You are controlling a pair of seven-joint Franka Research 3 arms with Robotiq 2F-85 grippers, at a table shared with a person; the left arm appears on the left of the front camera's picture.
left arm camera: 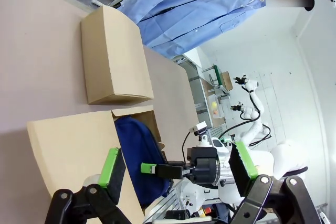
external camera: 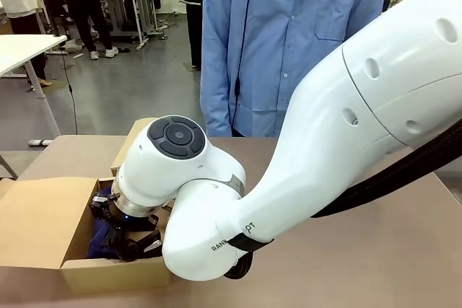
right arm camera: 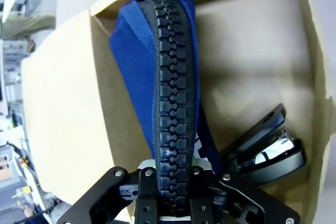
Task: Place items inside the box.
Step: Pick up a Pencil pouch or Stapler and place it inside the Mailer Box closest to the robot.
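Note:
The cardboard box (external camera: 115, 275) stands open at the table's near left. My right gripper (external camera: 133, 239) reaches down into it and is shut on the navy blue zip pouch (external camera: 101, 244). In the right wrist view the pouch (right arm camera: 131, 61) stands on edge with its black zipper facing the camera, pinched between my right gripper's (right arm camera: 170, 182) fingers. It leans along one box wall (right arm camera: 63, 103). A black stapler (right arm camera: 268, 150) lies on the box floor beside it. My left gripper (left arm camera: 177, 169) hovers off to the side of the box, open with nothing between its green pads (left arm camera: 111, 166). That view shows the pouch (left arm camera: 136, 148) inside the box.
One box flap is folded outward to the left (external camera: 36, 221). A person in a blue shirt (external camera: 289, 41) stands at the far edge of the brown table (external camera: 375, 257). My right arm (external camera: 339, 128) spans the table's middle.

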